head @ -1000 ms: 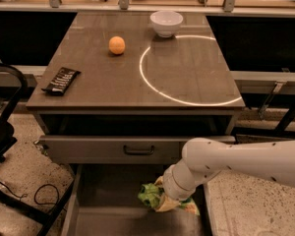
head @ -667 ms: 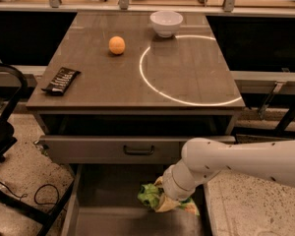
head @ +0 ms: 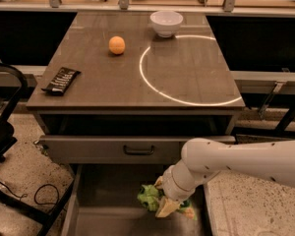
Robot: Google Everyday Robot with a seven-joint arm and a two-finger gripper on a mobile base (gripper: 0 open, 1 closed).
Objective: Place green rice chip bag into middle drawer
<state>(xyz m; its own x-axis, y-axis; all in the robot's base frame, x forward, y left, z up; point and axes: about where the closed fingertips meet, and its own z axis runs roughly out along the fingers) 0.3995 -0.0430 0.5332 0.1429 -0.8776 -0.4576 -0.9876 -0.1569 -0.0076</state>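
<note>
I count one round orange fruit (head: 117,45), one white bowl (head: 166,22) and one flat black bar wrapper (head: 61,80) on the grey-brown tabletop (head: 187,77). There is also one crinkly green rice chip bag (head: 148,196). It sits low inside the wide grey middle drawer (head: 103,195), beneath the upper drawer front (head: 88,151). My gripper (head: 168,206) is releasing the bag. The bag is crumpled, bright green, and bulges mostly toward the picture's left, with a scrap showing on the other side.
</note>
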